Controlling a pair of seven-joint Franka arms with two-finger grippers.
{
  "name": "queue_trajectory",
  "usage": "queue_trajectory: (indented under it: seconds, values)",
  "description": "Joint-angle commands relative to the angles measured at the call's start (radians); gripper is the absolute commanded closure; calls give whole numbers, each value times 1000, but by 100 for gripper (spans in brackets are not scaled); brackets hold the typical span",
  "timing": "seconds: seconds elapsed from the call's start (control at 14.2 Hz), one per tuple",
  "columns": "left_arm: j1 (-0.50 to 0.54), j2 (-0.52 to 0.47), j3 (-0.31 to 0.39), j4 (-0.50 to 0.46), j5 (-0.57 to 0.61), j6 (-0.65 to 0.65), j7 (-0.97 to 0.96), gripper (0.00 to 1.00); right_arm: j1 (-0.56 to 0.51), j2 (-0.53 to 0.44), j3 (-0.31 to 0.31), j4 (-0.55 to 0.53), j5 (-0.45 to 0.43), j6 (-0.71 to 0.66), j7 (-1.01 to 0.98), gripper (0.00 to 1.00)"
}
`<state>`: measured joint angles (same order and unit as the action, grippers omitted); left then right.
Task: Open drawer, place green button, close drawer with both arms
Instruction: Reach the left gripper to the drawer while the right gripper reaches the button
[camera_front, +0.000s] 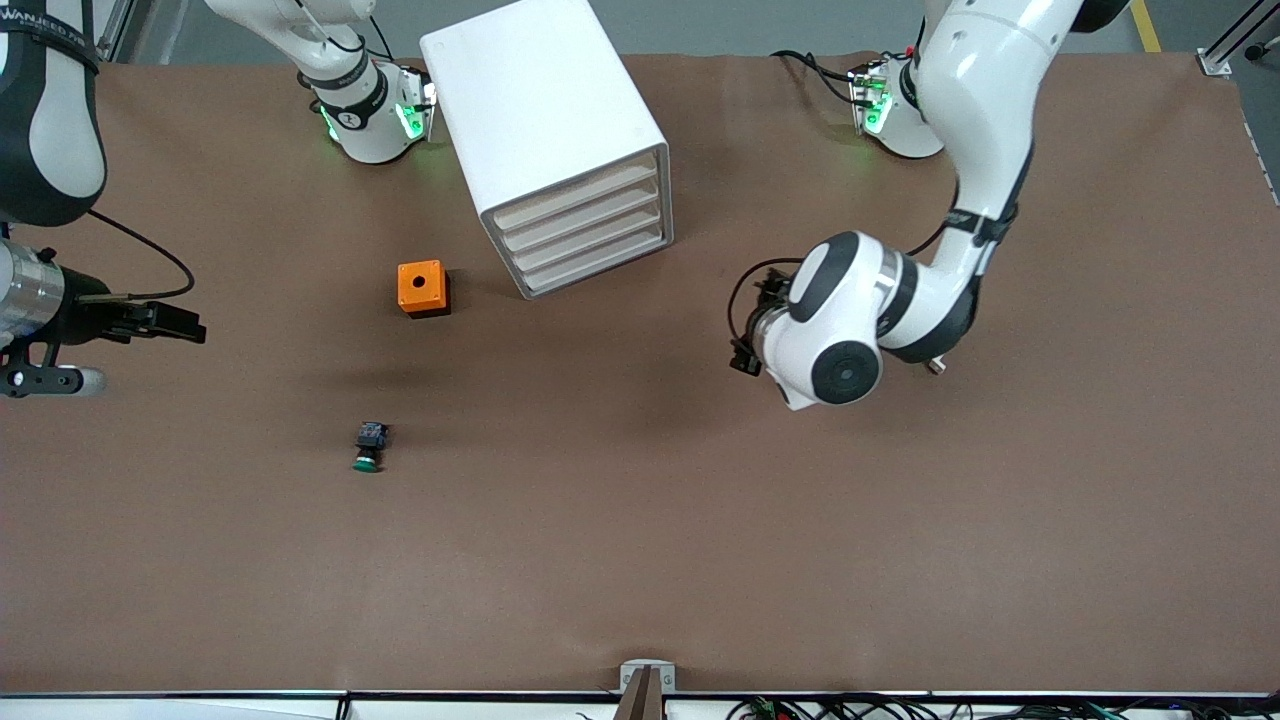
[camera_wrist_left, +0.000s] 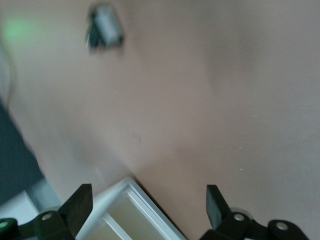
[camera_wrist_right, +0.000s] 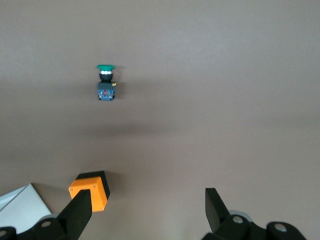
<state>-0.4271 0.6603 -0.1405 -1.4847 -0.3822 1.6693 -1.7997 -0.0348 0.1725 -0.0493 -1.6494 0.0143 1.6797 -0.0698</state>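
The white cabinet stands near the robots' bases. Its four drawers are all shut and face the front camera at a slant. The button lies on its side on the brown table, with a green cap and a black-blue body. It lies nearer the front camera than the cabinet, toward the right arm's end, and shows in the right wrist view. My left gripper is open and empty, beside the cabinet's front corner; it also shows in the left wrist view. My right gripper is open and empty, high at the right arm's end; it also shows in the right wrist view.
An orange cube with a hole stands beside the cabinet toward the right arm's end, farther from the front camera than the button; it also shows in the right wrist view. The arm bases flank the cabinet. A clamp sits at the table's front edge.
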Motion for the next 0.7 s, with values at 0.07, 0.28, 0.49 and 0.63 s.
queue_trajectory:
  seconds: [0.07, 0.28, 0.49, 0.63]
  values:
    - [-70, 81, 6, 58, -76, -16, -167, 0, 47, 8, 16, -151, -5, 223, 132, 0]
    - [-78, 120, 7, 52, -220, -16, -309, 0, 93, 57, 16, -220, -1, 388, 217, 0]
    - [-81, 183, 7, 54, -421, -16, -386, 7, 90, 116, 16, -249, 7, 487, 222, 0]
    - [-91, 197, 7, 52, -469, -16, -456, 18, 96, 128, 17, -309, 10, 595, 229, 0]
